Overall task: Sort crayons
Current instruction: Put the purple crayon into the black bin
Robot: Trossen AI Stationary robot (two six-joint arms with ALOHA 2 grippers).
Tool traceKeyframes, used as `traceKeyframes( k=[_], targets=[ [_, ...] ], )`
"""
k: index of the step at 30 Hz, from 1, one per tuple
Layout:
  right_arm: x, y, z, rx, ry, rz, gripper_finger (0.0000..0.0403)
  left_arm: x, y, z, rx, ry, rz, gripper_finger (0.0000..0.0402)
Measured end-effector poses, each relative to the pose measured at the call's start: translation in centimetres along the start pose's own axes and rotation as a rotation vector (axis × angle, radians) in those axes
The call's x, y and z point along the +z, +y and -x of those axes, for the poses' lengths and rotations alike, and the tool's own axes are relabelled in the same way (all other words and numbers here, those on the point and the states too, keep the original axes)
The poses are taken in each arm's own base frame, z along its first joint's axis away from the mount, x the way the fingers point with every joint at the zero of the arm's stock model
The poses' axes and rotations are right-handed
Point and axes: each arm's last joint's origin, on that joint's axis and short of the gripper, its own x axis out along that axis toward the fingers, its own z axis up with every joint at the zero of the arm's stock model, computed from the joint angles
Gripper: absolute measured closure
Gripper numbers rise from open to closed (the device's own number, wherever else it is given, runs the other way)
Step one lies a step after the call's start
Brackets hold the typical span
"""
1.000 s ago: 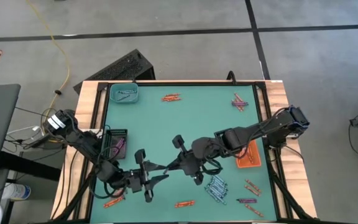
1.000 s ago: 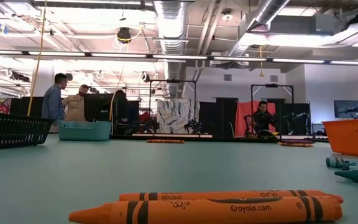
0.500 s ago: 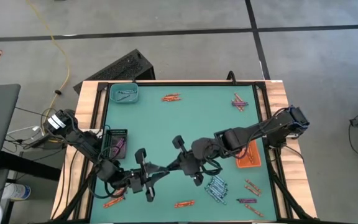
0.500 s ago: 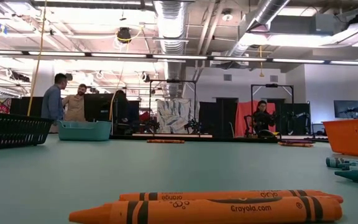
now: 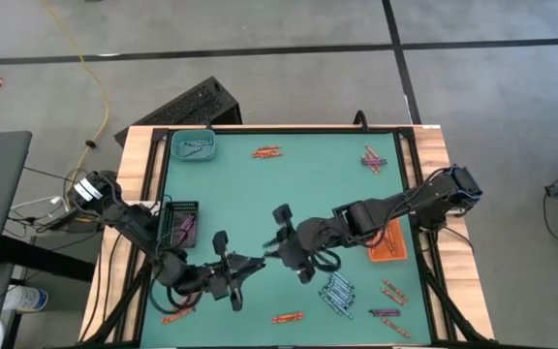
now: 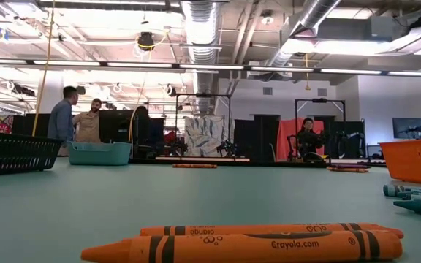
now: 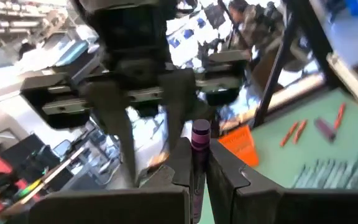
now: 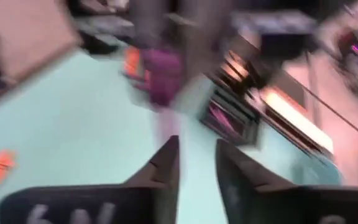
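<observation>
Gripping a purple crayon (image 7: 199, 144) in my left gripper (image 5: 243, 274) — fingers pressed tight on it, stick pointing out past the tips, held above the mat (image 5: 260, 199) near the front edge, left of centre. Looks like a mid-air handover: my right gripper (image 5: 277, 249) sits just beside it, facing it, fingers spread w/ a clear gap in the right wrist view and nothing between them. The purple stick shows blurred just ahead of those fingers, so I judge the right has let go.

Why pass it: the black tray (image 5: 181, 221) by the left edge already holds purple sticks, and that's on my left arm's side, so the left prob. carries it there.

Rest of the crayons, on the mat:
- blue-grey bunch (image 5: 338, 294) near the front edge, right of centre
- orange pair (image 5: 288, 317) at the front edge; another orange lot (image 5: 178, 314) by the front-left corner
- orange few (image 5: 265, 151) near the back edge, mixed few (image 5: 373, 158) toward the back-right corner
- more (image 5: 388, 312) at the front-right corner

Teal tray (image 5: 193, 145) at the back-left corner, orange tray (image 5: 390, 242) by the right edge — one tray per colour, I'd guess.
</observation>
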Motion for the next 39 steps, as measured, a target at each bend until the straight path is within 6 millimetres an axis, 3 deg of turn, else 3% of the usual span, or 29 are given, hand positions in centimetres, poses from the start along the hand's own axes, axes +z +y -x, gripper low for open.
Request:
traceKeyframes(
  k=[4,8,16,24,30,39],
  targets=[
    [-1.0,-0.1,0.1,-0.090,0.138,-0.019,0.0222,-0.4,0.4,0.2,0.039,0.132,-0.038,0.0399],
    [-2.1,0.2,0.3,-0.121,0.259,-0.060,0.0187,-1.1,1.6,0.8,0.107,0.295,-0.043,0.0399],
    [-4.5,2.4,0.3,-0.069,0.432,-0.101,0.0183,-3.7,7.7,4.3,0.105,0.515,0.234,0.0399],
    [-5.9,3.9,0.0,-0.046,0.489,-0.100,0.0188,-7.5,12.8,7.3,0.105,0.958,0.490,0.0399],
    [-6.3,4.4,-0.1,-0.040,0.501,-0.101,0.0188,-8.8,13.9,8.8,0.150,1.263,0.623,0.0399],
    [-6.2,4.5,0.0,-0.037,0.498,-0.099,0.0188,-10.5,13.0,9.8,0.174,1.413,0.705,0.0389]
  ],
)
